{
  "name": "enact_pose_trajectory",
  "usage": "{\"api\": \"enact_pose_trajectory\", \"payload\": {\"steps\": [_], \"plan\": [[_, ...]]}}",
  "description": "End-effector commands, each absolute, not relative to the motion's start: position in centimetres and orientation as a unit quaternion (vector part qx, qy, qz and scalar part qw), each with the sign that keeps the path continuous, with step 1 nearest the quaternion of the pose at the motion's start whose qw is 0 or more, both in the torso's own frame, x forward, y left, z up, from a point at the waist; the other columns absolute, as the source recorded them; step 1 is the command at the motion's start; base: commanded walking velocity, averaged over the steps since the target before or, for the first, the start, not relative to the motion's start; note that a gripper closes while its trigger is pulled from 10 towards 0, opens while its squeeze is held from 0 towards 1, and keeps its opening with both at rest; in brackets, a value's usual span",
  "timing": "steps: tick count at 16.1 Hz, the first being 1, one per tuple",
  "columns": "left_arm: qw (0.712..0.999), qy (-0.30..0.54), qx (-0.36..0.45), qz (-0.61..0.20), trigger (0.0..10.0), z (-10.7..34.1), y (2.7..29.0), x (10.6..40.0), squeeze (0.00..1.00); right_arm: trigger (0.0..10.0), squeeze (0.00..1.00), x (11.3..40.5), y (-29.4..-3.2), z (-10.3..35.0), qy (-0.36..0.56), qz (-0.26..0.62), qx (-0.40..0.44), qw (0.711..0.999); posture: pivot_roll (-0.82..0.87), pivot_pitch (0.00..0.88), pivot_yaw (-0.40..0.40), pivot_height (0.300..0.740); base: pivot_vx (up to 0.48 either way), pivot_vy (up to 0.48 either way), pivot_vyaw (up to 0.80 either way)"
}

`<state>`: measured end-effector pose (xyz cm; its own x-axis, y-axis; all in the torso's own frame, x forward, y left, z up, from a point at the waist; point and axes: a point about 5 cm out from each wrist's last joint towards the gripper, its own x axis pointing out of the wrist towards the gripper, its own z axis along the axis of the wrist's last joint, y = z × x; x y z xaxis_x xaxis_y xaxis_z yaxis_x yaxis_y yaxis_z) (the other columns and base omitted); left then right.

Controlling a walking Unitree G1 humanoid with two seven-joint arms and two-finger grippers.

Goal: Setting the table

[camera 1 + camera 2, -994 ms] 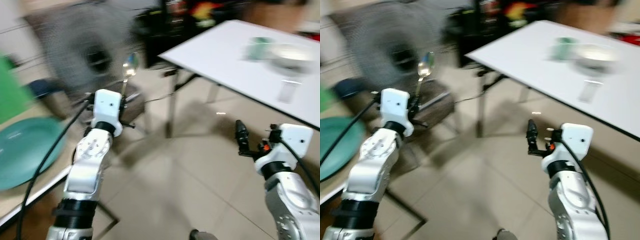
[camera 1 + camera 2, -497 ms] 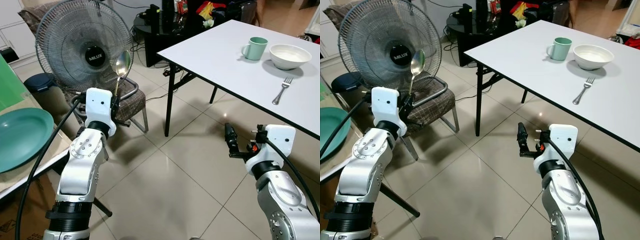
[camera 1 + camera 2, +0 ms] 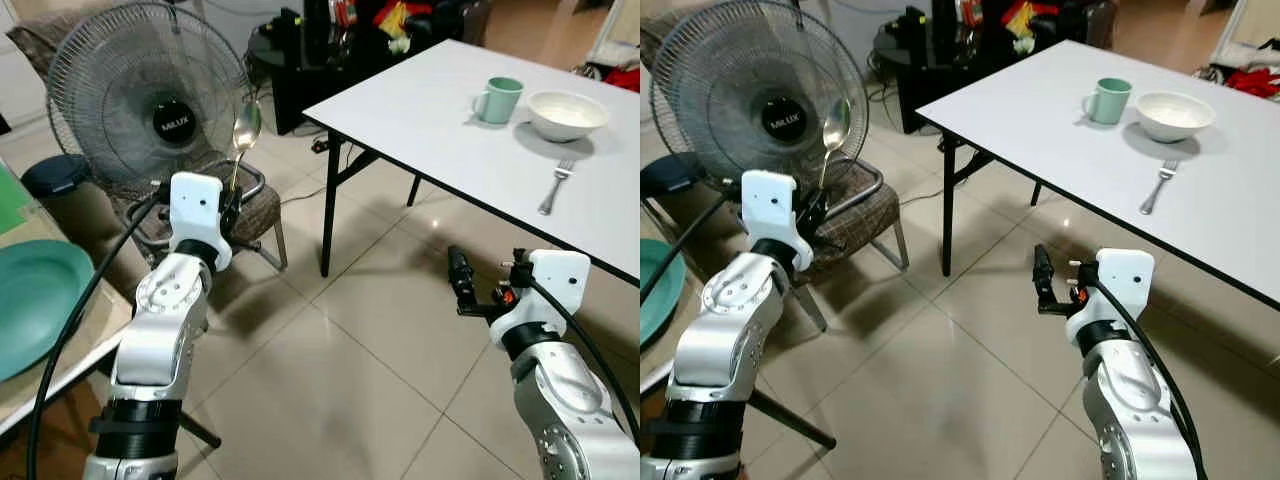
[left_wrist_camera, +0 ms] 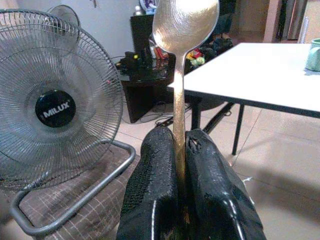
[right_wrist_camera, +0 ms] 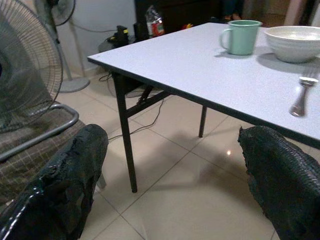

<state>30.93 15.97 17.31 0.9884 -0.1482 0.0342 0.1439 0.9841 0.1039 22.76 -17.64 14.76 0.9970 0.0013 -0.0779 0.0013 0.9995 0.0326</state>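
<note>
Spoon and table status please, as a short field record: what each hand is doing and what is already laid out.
left hand: shut on the spoon, handle clamped between the fingers, bowl pointing up
right hand: open, holding nothing, raised toward the table edge
white table: ahead and to the robot's right, not yet reached
on the table: green mug, white bowl, fork lying in front of the bowl
spoon place: not yet set
nearby: fan on a chair; teal plate at the robot's left

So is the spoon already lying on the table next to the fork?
No, the left gripper holds the spoon upright, away from the table.
</note>
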Motion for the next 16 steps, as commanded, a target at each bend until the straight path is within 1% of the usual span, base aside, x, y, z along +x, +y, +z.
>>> {"api": "enact_pose_trajectory", "payload": {"steps": [1, 5, 8, 15, 16], "plan": [[0.996, -0.021, 0.053, -0.063, 10.0, 17.65, 16.74, 31.04, 0.00, 10.0, 0.00, 23.08, -17.18, 15.41, 0.022, 0.015, 0.010, 1.000, -0.02, 0.000, 0.044, 0.740, 0.322, 0.000, 0.00], [0.996, -0.022, 0.053, -0.064, 10.0, 17.75, 16.71, 31.05, 0.00, 10.0, 0.00, 23.20, -16.76, 15.52, 0.023, 0.039, -0.012, 0.999, -0.03, 0.000, 0.041, 0.740, 0.322, 0.000, 0.00], [0.996, -0.024, 0.053, -0.069, 10.0, 17.86, 16.51, 31.05, 0.00, 10.0, 0.00, 23.35, -16.72, 15.60, 0.020, 0.040, -0.018, 0.999, -0.03, 0.000, 0.040, 0.740, 0.326, 0.000, 0.58], [0.996, -0.020, 0.051, -0.070, 10.0, 17.65, 16.43, 30.98, 0.00, 10.0, 0.00, 23.45, -16.79, 15.50, 0.022, 0.042, -0.017, 0.999, -0.03, 0.000, 0.036, 0.740, 0.325, 0.000, 0.00], [0.996, -0.019, 0.049, -0.069, 10.0, 17.59, 16.45, 30.82, 0.00, 10.0, 0.00, 23.48, -16.79, 15.45, 0.024, 0.045, -0.018, 0.999, -0.03, 0.000, 0.024, 0.740, 0.322, 0.000, 0.00]]}}
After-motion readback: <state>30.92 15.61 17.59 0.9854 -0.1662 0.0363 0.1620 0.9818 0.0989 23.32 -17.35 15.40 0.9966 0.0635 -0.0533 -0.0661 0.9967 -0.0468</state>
